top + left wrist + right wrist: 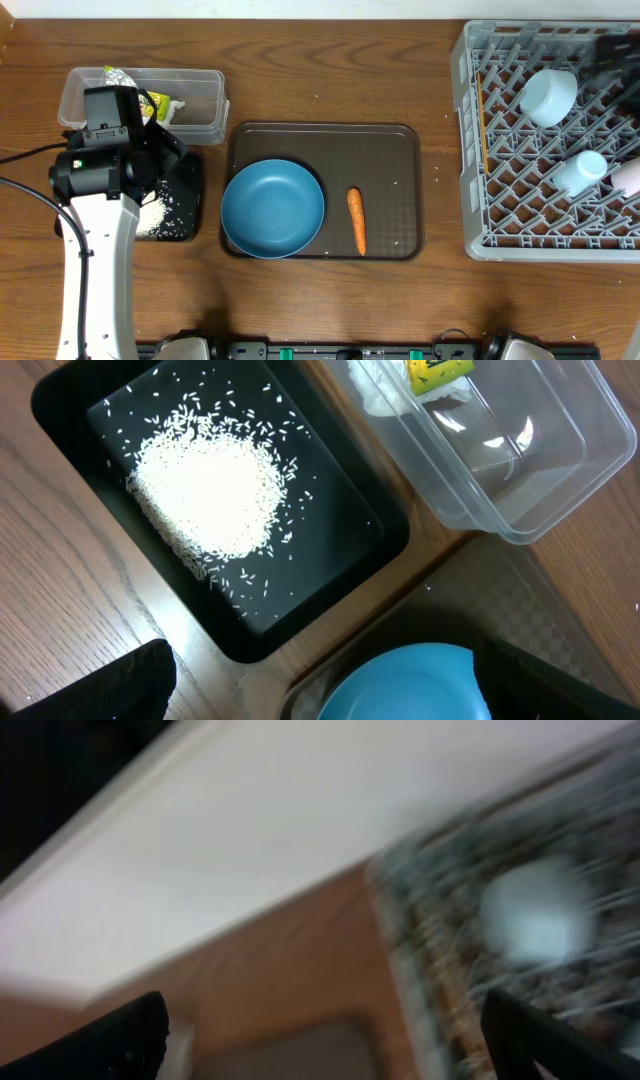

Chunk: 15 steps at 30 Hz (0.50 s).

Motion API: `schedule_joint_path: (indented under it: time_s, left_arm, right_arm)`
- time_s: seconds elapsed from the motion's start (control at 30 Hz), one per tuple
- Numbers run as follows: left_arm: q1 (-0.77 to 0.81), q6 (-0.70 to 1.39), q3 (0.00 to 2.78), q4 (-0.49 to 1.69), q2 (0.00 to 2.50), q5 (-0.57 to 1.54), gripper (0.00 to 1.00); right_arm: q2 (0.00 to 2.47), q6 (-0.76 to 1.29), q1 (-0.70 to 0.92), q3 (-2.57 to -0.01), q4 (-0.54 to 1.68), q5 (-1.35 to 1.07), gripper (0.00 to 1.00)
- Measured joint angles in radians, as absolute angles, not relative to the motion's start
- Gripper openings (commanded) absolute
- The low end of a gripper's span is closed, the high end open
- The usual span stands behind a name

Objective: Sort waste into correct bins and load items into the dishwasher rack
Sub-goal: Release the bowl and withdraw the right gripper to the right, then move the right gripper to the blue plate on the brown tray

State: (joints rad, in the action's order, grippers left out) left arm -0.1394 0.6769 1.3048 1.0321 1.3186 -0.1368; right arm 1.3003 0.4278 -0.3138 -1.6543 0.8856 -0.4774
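Left tool (330,690) is seen spread wide with nothing held, hung over the black tray (345,530). Right tool (325,1040) is likewise spread, with nothing between its fingers. Its view is badly blurred, but it is placed over the far corner of the rack (470,150), near a pale-blue bowl (550,95).

Judged done:
- Rice (210,495) is heaped in the black tray, with loose grains scattered round the heap.
- Wrapper (437,372) is lodged in the tub (560,480). Something white is seen beside it, probably tissue, but it cannot be told for sure.
- Four pieces are loaded in the rack: the bowl, a pale cup (580,170), a thin orange-yellow stick, and a pale item (630,178) cut off by the frame edge and not identified.

Judged left:
- Carrot (356,220) and dish are found side by side on the brown tray (390,150), near each other but not touching.
- Carrot is owed to a bin and dish to the rack.
- A few white specks, likely grains, are also seen on the brown tray.

Task is judged mostly done, with two things outstanding.
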Motion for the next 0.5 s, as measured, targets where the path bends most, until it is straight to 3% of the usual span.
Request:
schedule_joint_path:
  time_s: [0.17,0.4,0.5]
  left_arm:
    - [-0.139,0.677,1.305,1.032,1.319,-0.137,0.98]
    - [-0.139,0.677,1.305,1.032,1.319,-0.137,0.98]
    - [-0.139,0.677,1.305,1.032,1.319,-0.137,0.98]
  right_arm:
    - [1.323,0.429,-0.057,-1.634,0.969,-0.474,0.99]
    - [1.439,0.468,0.299,-1.524,0.997,-0.253,0.99]
    - [1.503,0.484,0.381,-1.499,1.007,-0.189,0.99]
